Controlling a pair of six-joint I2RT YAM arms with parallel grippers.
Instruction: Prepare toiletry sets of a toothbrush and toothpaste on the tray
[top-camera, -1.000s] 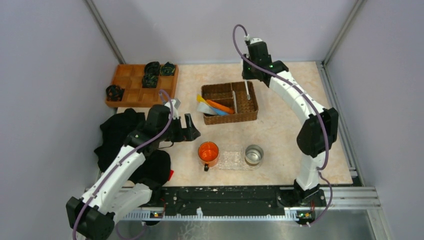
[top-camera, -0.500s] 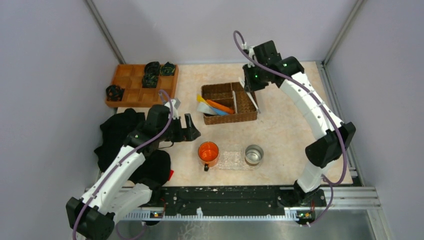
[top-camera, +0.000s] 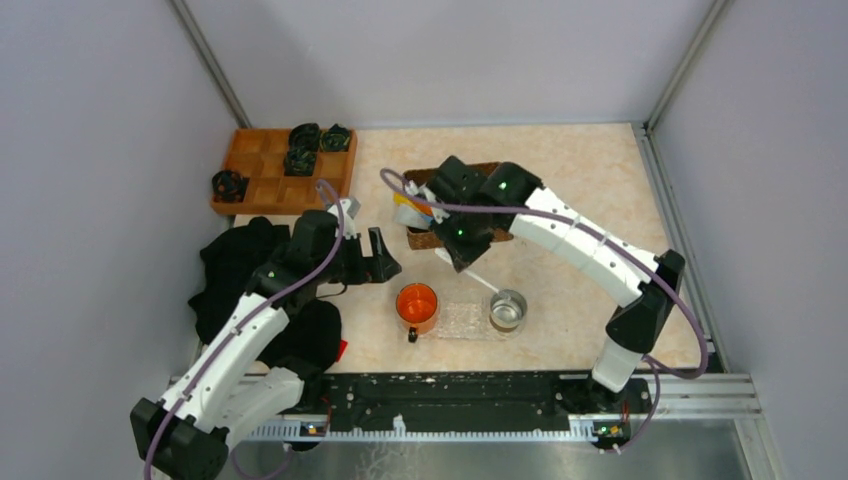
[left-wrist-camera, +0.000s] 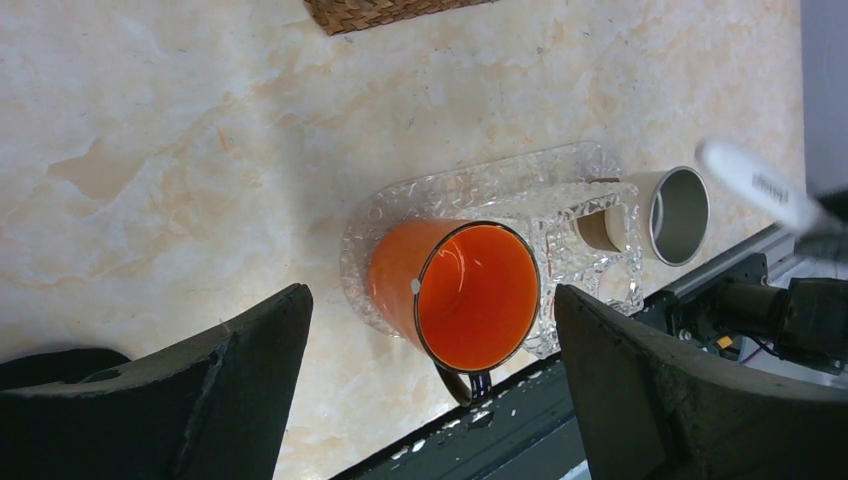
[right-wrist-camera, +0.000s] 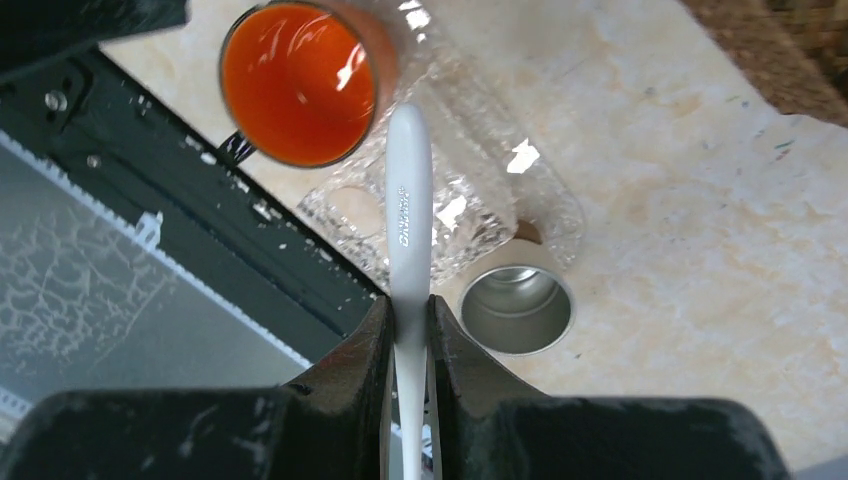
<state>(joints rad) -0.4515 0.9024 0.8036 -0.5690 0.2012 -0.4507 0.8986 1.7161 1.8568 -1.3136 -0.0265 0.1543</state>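
Grey walls, marbled beige table

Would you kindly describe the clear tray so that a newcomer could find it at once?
On the marbled table, look near the middle of the front edge. The tray lies there with an orange mug at its left end and a steel cup at its right. Unlike the wicker basket behind, it is see-through, bumpy plastic.

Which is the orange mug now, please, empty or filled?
Empty: both wrist views look into the orange mug and show only its bare orange inside.
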